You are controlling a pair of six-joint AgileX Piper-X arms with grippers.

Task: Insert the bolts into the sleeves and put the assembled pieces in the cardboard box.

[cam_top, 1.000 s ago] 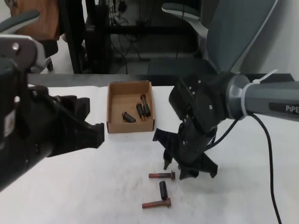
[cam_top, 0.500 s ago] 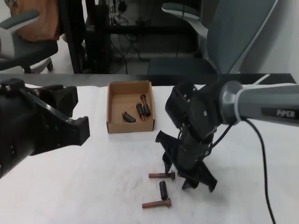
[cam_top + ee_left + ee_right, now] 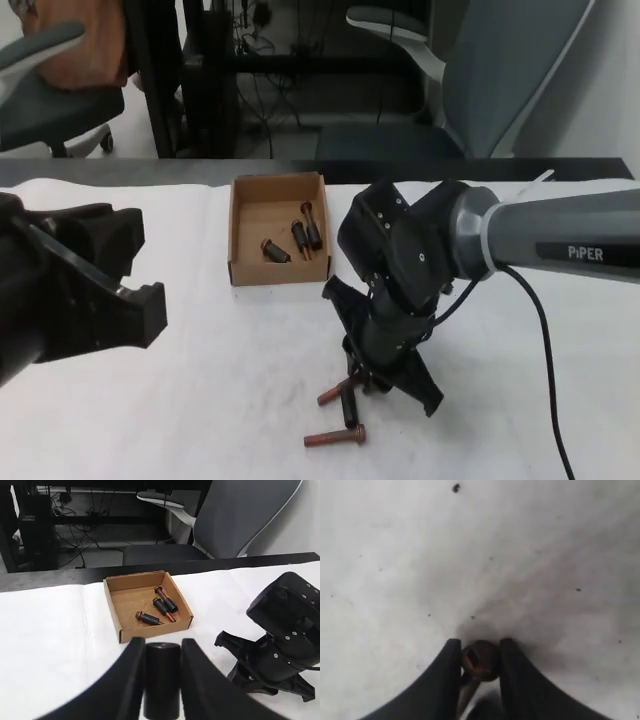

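Two pinches: black sleeve (image 3: 161, 680) inside left claw (image 3: 161, 646), rusty bolt (image 3: 479, 661) head-first inside right claw (image 3: 479, 644). Probably light, rigid, slick; prone to pivot, safer gripped mid-shank.

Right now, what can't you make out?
High view: right gripper fingertips, hidden by its own body.
Left wrist view: sleeve lower end, cut off by frame edge.
Right wrist view: bolt shank, hidden between the fingers.
High view: assembled pieces in cardboard box, seating too small.
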